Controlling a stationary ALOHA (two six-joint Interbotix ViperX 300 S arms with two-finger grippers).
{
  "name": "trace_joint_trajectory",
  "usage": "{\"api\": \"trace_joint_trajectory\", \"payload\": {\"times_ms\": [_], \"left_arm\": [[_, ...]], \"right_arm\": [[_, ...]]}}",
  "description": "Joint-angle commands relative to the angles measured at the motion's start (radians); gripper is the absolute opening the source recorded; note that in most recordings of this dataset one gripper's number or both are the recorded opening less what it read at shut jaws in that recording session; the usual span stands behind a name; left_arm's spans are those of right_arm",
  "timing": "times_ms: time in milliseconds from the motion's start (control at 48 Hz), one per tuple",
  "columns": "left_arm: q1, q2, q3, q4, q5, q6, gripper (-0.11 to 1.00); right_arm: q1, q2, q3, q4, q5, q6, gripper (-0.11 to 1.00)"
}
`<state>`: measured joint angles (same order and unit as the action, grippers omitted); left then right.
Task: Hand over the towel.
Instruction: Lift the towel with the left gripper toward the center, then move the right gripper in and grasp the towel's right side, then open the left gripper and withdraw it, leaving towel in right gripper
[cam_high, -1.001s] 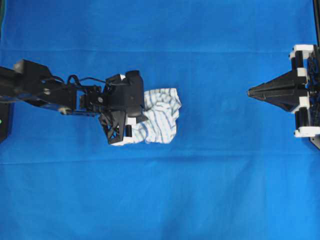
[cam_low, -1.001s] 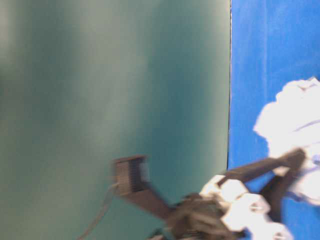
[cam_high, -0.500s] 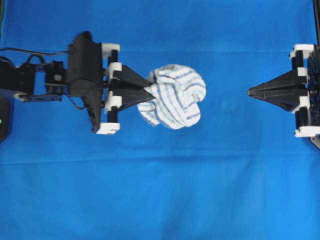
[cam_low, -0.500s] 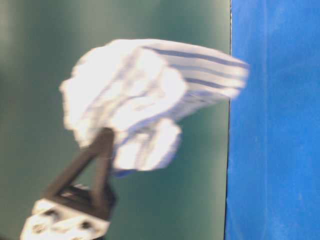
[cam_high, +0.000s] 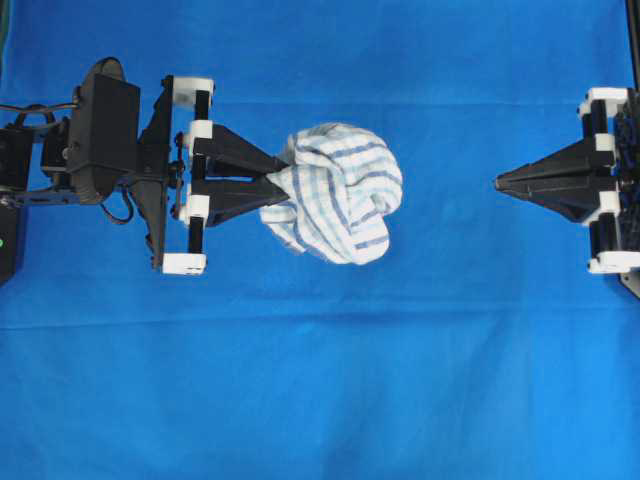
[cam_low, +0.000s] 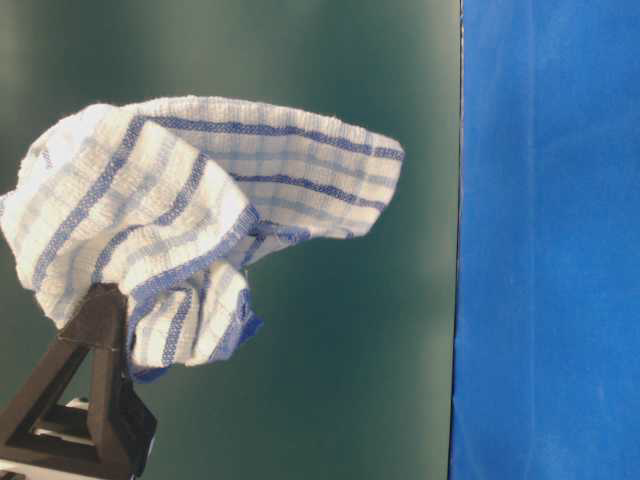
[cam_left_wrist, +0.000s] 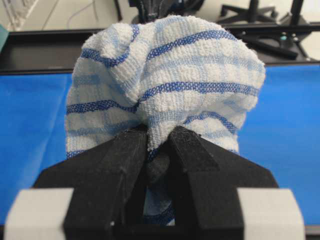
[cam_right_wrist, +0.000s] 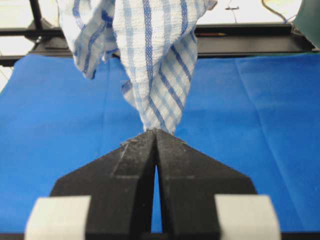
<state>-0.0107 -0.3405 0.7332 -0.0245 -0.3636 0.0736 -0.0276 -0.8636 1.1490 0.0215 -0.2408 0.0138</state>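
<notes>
a second ago the left gripper (cam_high: 272, 185) was down on the sheet (cam_high: 320, 400) bunching the towel (cam_high: 340, 195); it has since lifted and levelled, jaws clamped on a fold, towel hanging clear of the sheet at its 3 o'clock. the right gripper (cam_high: 500, 184) hasn't moved: pinched closed on nothing, well apart at the towel's 3 o'clock. pickup looks done; the right must open and close the gap before any transfer.
</notes>
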Motion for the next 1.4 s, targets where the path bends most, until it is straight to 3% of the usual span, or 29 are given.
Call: {"api": "trace_joint_trajectory", "payload": {"times_ms": [0,125,313,417,605,1022,1376], "left_arm": [[-0.005,-0.015,-0.014,0.002,-0.009,0.002,0.08],[-0.005,-0.014,-0.014,0.002,-0.009,0.002,0.08],[-0.005,-0.012,-0.015,0.002,-0.009,0.0,0.08],[-0.005,-0.012,-0.015,0.002,-0.008,0.0,0.08],[-0.005,-0.011,-0.015,0.0,-0.008,0.0,0.08],[-0.006,-0.009,-0.015,0.0,-0.008,0.0,0.08],[-0.005,-0.009,-0.015,0.002,-0.009,0.003,0.08]], "right_arm": [[-0.002,0.025,-0.018,0.018,-0.038,0.002,0.0],[-0.002,0.074,-0.032,0.029,-0.067,0.002,0.03],[-0.002,0.195,-0.081,0.037,-0.127,0.002,0.56],[0.009,0.278,-0.13,0.037,-0.166,0.002,0.72],[0.049,0.414,-0.229,0.037,-0.196,0.002,0.72],[0.051,0.643,-0.416,0.038,-0.253,0.0,0.72],[0.051,0.666,-0.44,0.035,-0.242,-0.006,0.71]]}}
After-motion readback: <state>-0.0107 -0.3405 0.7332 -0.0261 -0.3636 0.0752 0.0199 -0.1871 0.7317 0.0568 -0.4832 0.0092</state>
